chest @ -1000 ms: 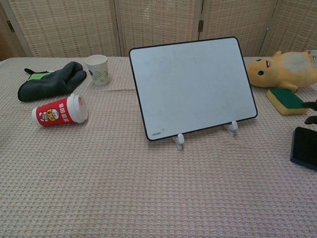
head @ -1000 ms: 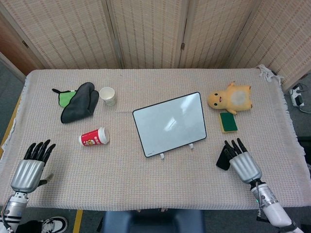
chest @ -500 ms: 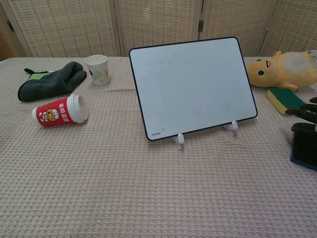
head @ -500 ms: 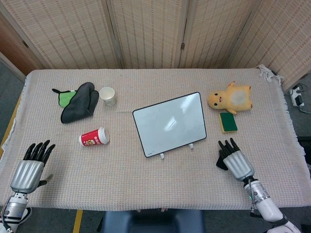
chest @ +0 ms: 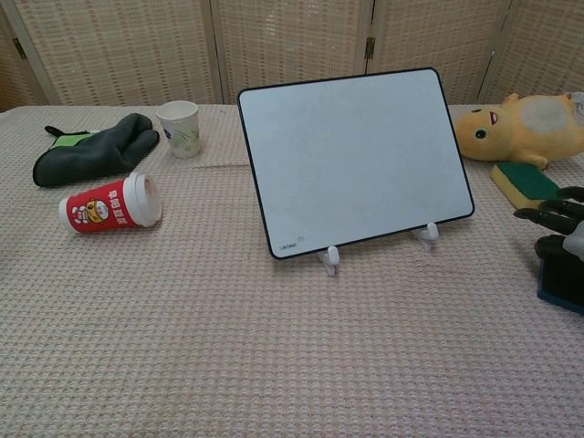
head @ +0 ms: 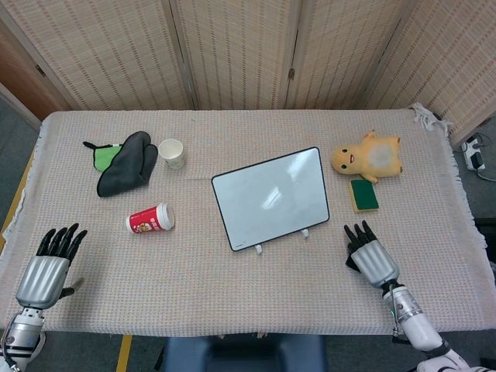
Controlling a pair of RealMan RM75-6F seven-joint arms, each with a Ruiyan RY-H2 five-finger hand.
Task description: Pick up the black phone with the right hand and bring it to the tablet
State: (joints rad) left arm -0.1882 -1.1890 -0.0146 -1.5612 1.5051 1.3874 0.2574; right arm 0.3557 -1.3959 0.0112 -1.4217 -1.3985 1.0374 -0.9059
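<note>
Overhead, in the head view, the tablet [head: 270,198] stands propped on its small white feet at the centre of the cloth-covered counter [head: 232,302]. At lower right the right hand [head: 369,253] lies palm down over the black phone [head: 352,263], of which only a dark sliver shows at the hand's left edge; its fingers are stretched forward and apart, and whether they grip the phone cannot be told. At lower left the left hand [head: 51,263] rests with fingers spread, holding nothing. A yellow plush toy [head: 369,156] and a green sponge [head: 363,194] sit at right, above the right hand. At upper left lie a dark oven mitt [head: 125,163] and a white paper cup [head: 172,153], with a red cup [head: 150,218] on its side below them. In the chest view, the tablet [chest: 354,157] fills the middle, tilted back. At the right edge dark fingertips [chest: 550,213] of the right hand reach over the black phone [chest: 558,279], well apart from the tablet.
</note>
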